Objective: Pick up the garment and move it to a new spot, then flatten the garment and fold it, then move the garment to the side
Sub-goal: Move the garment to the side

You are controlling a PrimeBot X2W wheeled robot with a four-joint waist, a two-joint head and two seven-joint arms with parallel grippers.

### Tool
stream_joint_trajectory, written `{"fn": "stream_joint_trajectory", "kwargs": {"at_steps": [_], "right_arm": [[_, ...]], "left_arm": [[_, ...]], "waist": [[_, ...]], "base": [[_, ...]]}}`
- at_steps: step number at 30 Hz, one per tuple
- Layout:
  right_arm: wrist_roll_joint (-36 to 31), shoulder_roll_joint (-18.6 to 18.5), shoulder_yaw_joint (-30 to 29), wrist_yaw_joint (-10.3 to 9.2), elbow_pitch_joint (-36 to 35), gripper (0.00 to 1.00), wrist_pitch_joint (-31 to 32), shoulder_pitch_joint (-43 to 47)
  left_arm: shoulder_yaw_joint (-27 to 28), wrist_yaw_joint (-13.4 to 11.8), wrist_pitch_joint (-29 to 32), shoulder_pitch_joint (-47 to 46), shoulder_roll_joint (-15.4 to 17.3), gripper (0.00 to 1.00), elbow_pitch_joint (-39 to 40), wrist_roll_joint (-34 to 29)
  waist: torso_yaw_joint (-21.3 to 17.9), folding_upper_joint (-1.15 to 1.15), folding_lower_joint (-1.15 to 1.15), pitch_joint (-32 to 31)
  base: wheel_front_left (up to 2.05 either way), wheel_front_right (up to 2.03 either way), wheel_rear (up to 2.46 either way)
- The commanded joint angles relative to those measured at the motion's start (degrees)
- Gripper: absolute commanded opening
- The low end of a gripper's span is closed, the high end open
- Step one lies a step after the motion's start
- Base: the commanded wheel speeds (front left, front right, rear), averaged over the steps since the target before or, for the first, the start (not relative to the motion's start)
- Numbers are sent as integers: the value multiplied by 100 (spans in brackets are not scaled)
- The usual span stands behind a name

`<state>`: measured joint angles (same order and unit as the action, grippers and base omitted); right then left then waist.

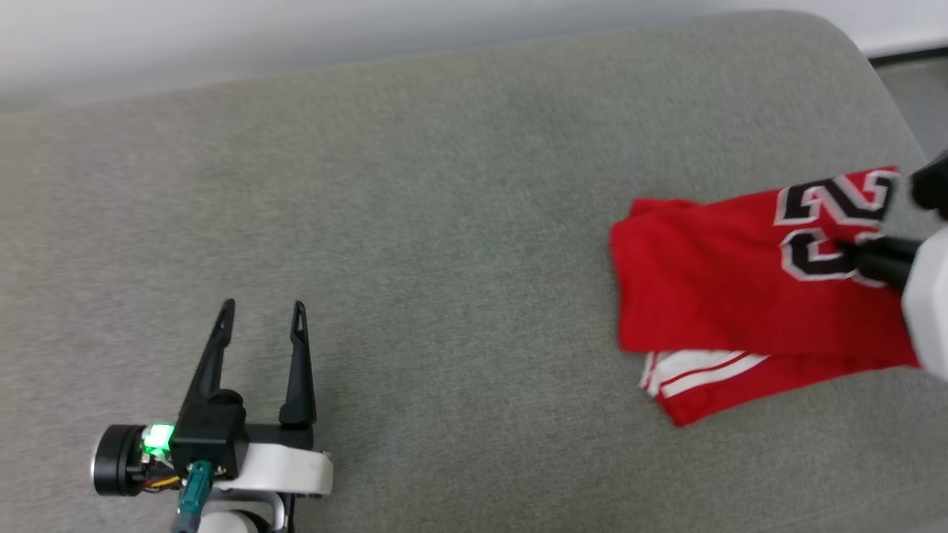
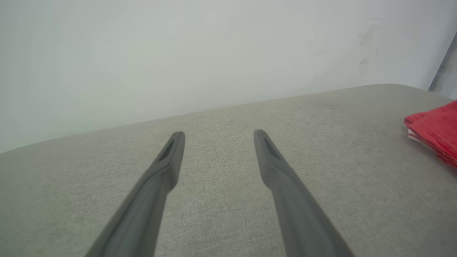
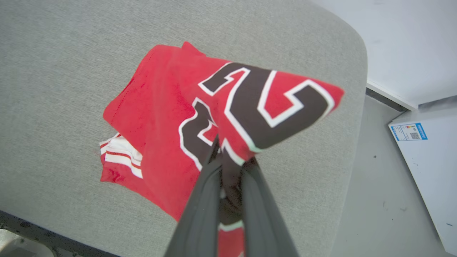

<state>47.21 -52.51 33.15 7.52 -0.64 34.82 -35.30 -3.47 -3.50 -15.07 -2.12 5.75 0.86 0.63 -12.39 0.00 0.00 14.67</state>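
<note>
The garment [image 1: 726,289] is a folded red T-shirt with black, white-edged numerals and a strip of white-and-red trim showing at its lower edge. It lies at the right end of the grey cushion [image 1: 415,222]. My right gripper [image 3: 232,160] is shut on the garment [image 3: 167,117], pinching the numeral part so that a corner lifts off the cushion; in the head view its dark fingers [image 1: 878,259] reach in from the right edge. My left gripper [image 1: 263,307] stands open at the lower left, nothing between its fingers [image 2: 171,153], far from the garment [image 2: 433,134].
The cushion's rounded right end [image 3: 357,107] drops to a grey floor [image 3: 378,200]. A white board with a blue label [image 3: 408,132] lies on the floor beyond. A pale wall [image 2: 214,46] runs behind the cushion. Bare cushion stretches between the two grippers.
</note>
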Motion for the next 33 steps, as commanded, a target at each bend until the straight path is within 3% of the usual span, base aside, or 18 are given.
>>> {"fn": "stream_joint_trajectory", "kwargs": {"at_steps": [1, 8, 16, 24, 25, 26, 33], "right_arm": [[-46, -51, -98, -6, 77, 0, 6, -121], [-467, -226, -695, -8, 868, 0, -32, -240], [-995, -4, -1516, -8, 2048, 0, -279, -535], [-1706, 536, -2106, -8, 2996, 0, -585, -786], [-1825, 608, -2188, -8, 3088, 9, -655, -804], [-1965, 684, -2270, -8, 3172, 100, -733, -823], [-2792, 863, -2657, -8, 3314, 100, -1179, -890]], "left_arm": [[26, 10, -12, -85, 64, 100, 21, -33], [-6, 73, -12, -429, 248, 100, 152, -121], [19, 32, -12, -651, 464, 100, 431, -178], [18, -27, -10, -735, 580, 100, 631, -150], [7, -46, -10, -731, 571, 100, 637, -142], [-6, -56, -10, -718, 559, 100, 640, -131], [-83, -152, -12, -604, 429, 100, 593, -65]], "waist": [[-324, 0, 0, 353], [-476, 0, 0, 939], [-444, 0, 0, 1565], [-355, 0, 0, 1842], [-343, 0, 0, 1825], [-330, 0, 0, 1791], [-203, 0, 0, 1372]], "base": [[0, 0, 0], [0, 0, 0], [0, 0, 0], [0, 0, 0], [0, 0, 0], [0, 0, 0], [0, 0, 0]]}}
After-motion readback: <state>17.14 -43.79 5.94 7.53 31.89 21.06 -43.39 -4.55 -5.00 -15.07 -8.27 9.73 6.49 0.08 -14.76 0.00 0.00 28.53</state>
